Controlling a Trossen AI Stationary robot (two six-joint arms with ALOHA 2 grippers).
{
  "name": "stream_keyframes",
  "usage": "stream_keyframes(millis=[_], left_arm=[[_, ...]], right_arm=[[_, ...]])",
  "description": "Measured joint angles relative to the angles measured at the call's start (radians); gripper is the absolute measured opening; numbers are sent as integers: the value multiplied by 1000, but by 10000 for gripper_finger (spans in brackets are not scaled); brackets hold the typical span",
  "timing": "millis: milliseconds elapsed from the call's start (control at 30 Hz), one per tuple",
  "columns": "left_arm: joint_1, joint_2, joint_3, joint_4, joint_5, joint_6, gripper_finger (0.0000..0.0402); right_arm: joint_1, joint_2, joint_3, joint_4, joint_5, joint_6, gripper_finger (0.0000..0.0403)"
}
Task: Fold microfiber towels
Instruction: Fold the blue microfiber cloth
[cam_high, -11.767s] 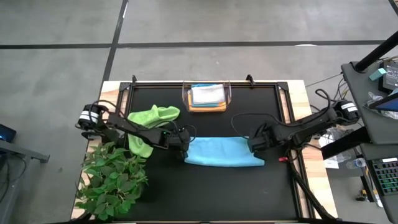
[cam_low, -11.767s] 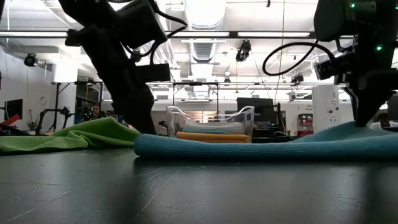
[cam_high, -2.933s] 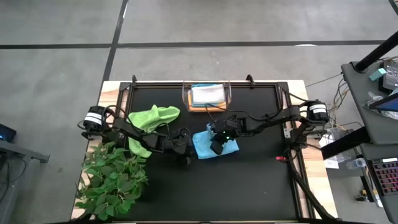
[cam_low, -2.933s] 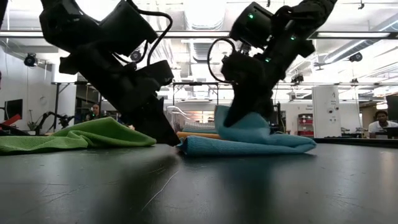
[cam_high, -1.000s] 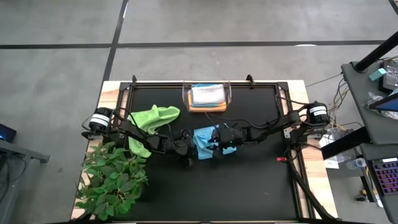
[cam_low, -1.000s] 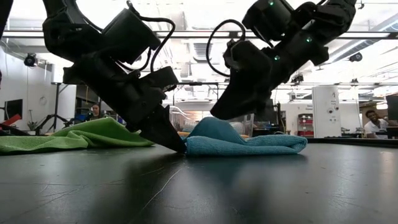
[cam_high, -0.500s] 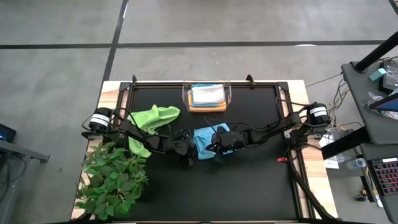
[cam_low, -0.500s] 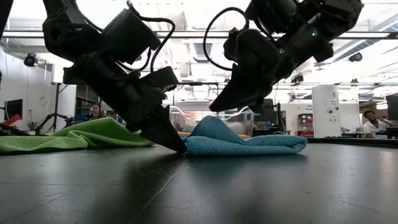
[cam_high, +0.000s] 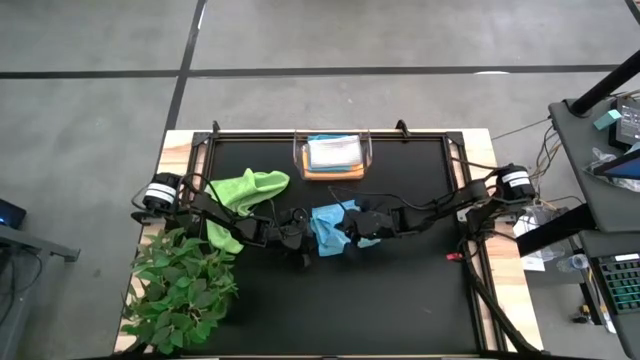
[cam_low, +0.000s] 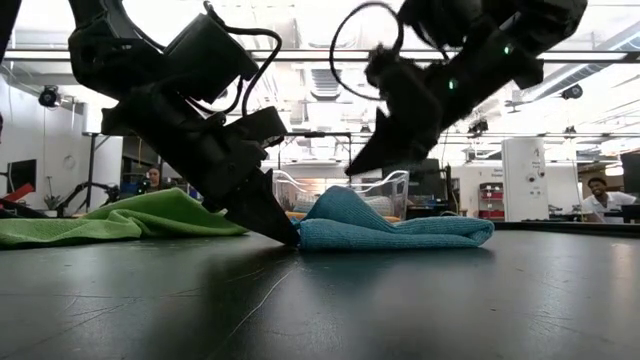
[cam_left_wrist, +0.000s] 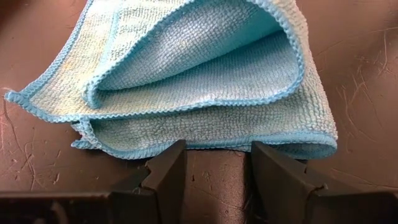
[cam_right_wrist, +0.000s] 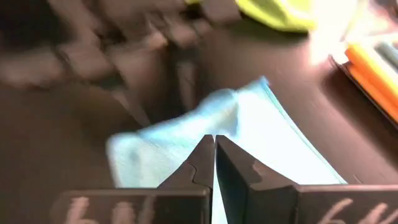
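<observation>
Light blue towel (cam_left_wrist: 205, 93) in looped, nubby microfiber with stitched edging, lime green towel (cam_low: 120, 218) soft matt cloth, table top (cam_left_wrist: 367, 81) dark, matt, finely scratched, left gripper (cam_left_wrist: 214, 167) with 2 fingers (cam_left_wrist: 168, 171) of smooth dark plastic, bin (cam_high: 333, 157) clear glossy plastic, table rim (cam_high: 478, 150) pale wood

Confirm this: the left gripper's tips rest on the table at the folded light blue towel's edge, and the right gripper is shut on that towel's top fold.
One thing is wrong. The right gripper is shut but holds nothing: the low view shows it in the air above the light blue towel, clear of the fold. The left gripper does sit tips-down on the table at that towel's edge.
</observation>
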Motion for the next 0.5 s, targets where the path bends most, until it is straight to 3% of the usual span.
stream_keyframes(millis=[167,333,500], left_arm=[[0,0,0,0,0,0,168],[0,0,0,0,0,0,168],[0,0,0,0,0,-2,168]], right_arm=[[4,63,-5,48,-2,1,8],[21,166,-4,229,-128,3,8],[26,241,42,254,-147,9,8]])
